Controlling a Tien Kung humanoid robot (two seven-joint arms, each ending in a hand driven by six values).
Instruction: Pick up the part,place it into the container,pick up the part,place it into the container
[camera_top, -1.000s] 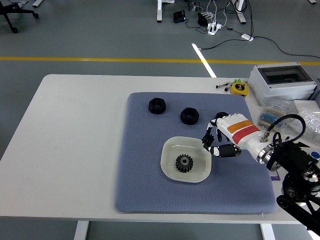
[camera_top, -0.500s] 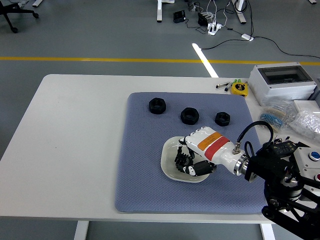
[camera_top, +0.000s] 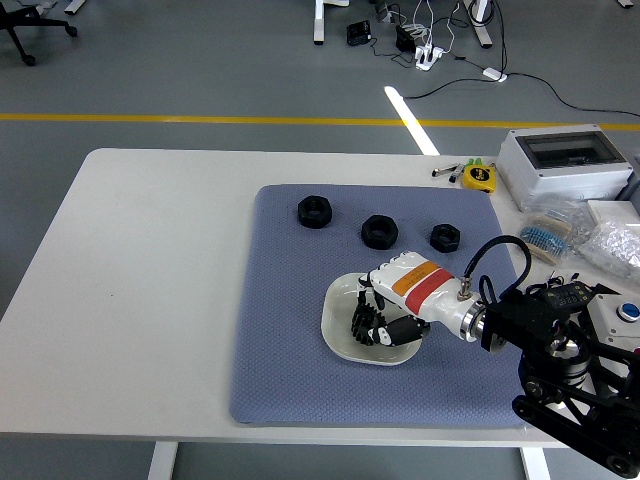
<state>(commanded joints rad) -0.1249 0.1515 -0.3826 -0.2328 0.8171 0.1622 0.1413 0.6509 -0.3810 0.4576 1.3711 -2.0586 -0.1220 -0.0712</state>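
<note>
Gear: black toothed part (camera_top: 366, 322) lying in the white container (camera_top: 340, 340), mostly covered by the fingers above it.
Container: shallow white dish on the blue mat (camera_top: 290, 300), near the mat's middle.
Right hand: white hand (camera_top: 385, 315) reaching in from the right, fingers curled down into the dish around the gear; whether they actually grip it or only rest on it cannot be told.
Change: a second ago the hand was beside the dish's right rim with the gear lying uncovered; it has since swung left over the dish and lowered onto the gear, and a third nut has come into view.
Meaning: judged from this, the hand is at the dish rather than at a fresh part, so no new pick has begun.
Remaining parts: three black nuts on the mat's far side, left nut (camera_top: 314, 211), middle nut (camera_top: 380, 231), right nut (camera_top: 445, 237), all well apart from the dish.
Left hand: not visible.
Desk: white desk (camera_top: 150, 250) carrying the mat.
</note>
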